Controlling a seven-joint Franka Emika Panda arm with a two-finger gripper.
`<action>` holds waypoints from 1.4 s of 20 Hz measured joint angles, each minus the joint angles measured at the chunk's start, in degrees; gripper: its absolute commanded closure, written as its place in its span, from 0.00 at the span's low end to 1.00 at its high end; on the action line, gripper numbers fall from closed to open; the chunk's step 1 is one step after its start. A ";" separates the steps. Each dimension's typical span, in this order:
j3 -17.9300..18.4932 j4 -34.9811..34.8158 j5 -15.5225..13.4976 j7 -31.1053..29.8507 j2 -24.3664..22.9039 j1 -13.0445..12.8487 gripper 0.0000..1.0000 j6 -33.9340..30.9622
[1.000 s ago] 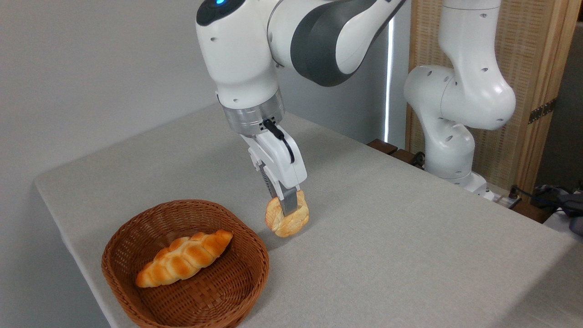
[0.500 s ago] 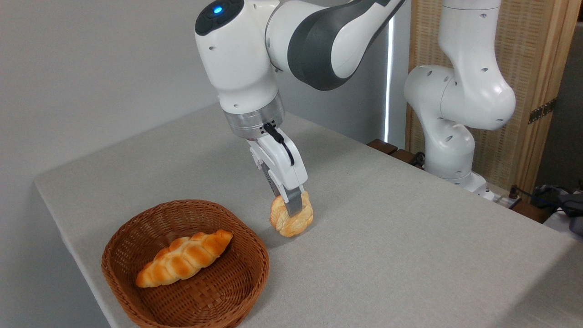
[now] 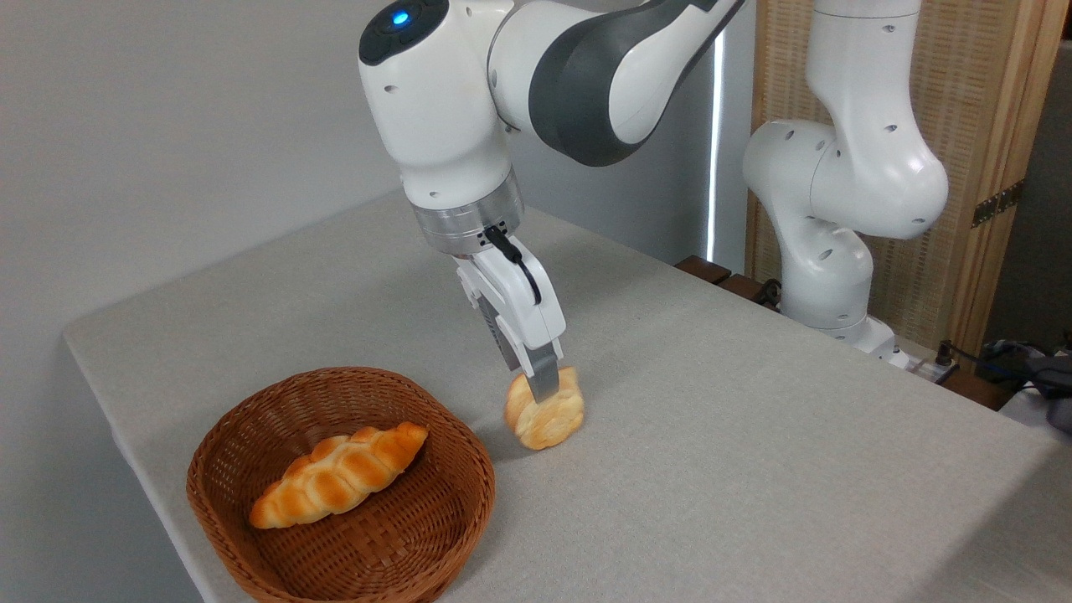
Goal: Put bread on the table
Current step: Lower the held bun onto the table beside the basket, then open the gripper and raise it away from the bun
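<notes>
The gripper (image 3: pixel 543 387), opening on the bread (image 3: pixel 545 413) just right of the basket (image 3: pixel 251 469), was setting it on the table (image 3: pixel 754 435); backing away seemed next

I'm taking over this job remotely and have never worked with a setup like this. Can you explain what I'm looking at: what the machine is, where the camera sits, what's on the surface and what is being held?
There is one view, from a fixed camera that looks down at the table from its front side. The big white and grey machine is a single robot arm; its base stands at the far right edge. At the arm's end is the hand, two thin fingers that pinch things. It is letting go of the bread, a small pale round bun. The bun is at the cloth or just above it; I cannot tell whether it touches. To the left stands a brown wicker basket with a longer braided loaf lying inside. The bun is outside the basket and just being let go.
</notes>
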 measured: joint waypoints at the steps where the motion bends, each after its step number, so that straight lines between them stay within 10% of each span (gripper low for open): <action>1: 0.00 0.00 0.00 0.00 0.00 0.00 0.00 0.00; 16: 0.10 3.53 1.01 -0.19 -0.31 0.14 0.00 1.81; 28: 0.21 9.80 1.01 -14.22 0.73 0.10 0.00 5.59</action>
